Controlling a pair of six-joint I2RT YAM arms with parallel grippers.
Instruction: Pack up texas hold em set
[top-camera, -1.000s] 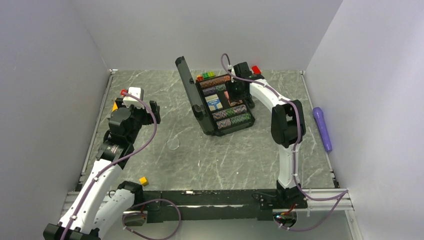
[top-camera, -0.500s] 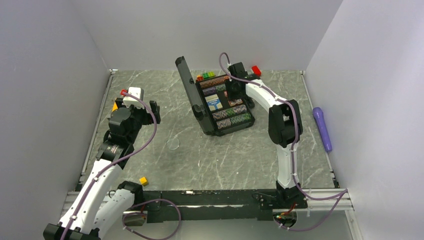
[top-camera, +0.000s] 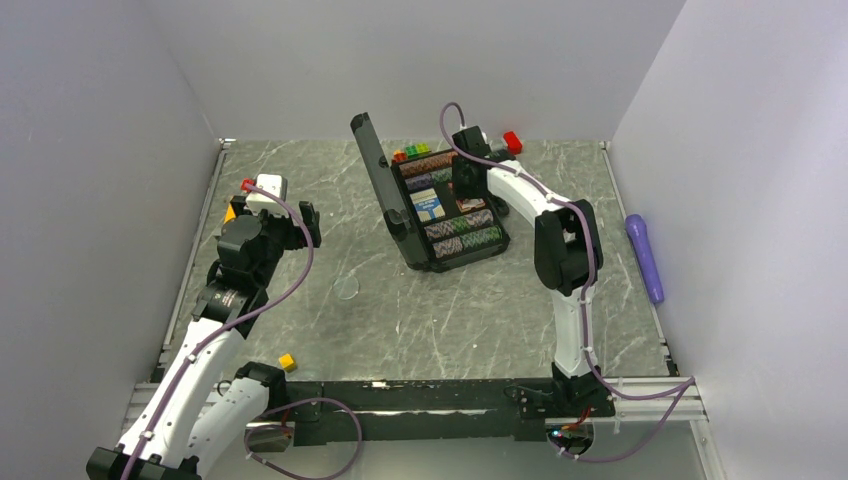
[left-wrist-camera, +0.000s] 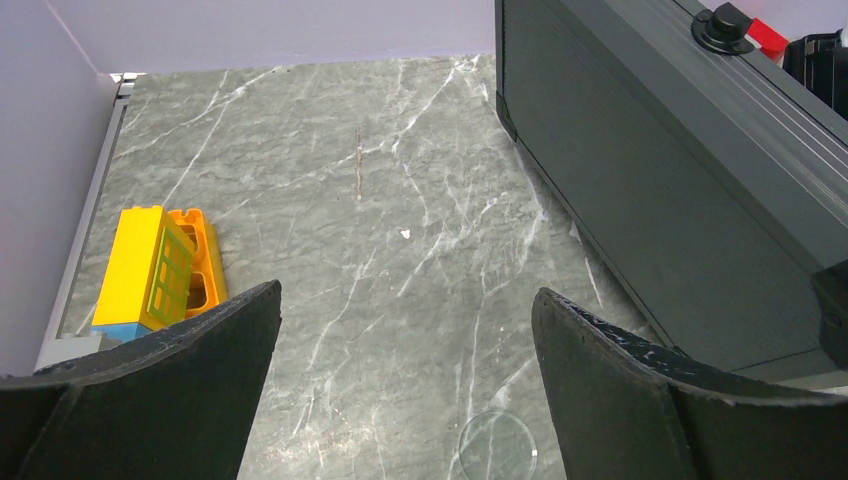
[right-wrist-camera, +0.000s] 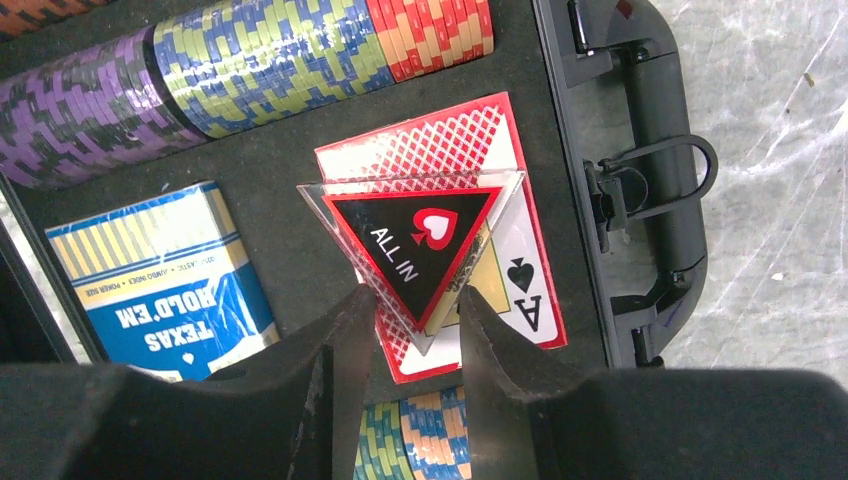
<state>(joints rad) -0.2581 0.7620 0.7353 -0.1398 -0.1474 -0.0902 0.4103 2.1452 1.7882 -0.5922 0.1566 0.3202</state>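
The black briefcase (top-camera: 500, 240) stands open at the back middle, its lid (top-camera: 378, 175) upright on the left; the lid's outside also shows in the left wrist view (left-wrist-camera: 660, 200). Inside are rows of striped chips (right-wrist-camera: 270, 50), a blue-white deck (right-wrist-camera: 165, 275) and a red-pink deck (right-wrist-camera: 520, 270). My right gripper (right-wrist-camera: 415, 310) is shut on the lower tip of the clear triangular "ALL IN" marker (right-wrist-camera: 420, 245), just over the red-pink deck. In the top view it (top-camera: 465, 185) is above the case. My left gripper (left-wrist-camera: 407, 292) is open and empty over the table, left of the lid.
A yellow and orange block (left-wrist-camera: 150, 270) lies by the left wall. A clear disc (left-wrist-camera: 497, 445) lies on the table below my left gripper. A small yellow cube (top-camera: 287, 361) sits near the front left, a purple cylinder (top-camera: 645, 255) by the right wall, a red piece (top-camera: 512, 140) behind the case.
My right gripper has barely moved and is still over the card decks. The left arm has not moved.
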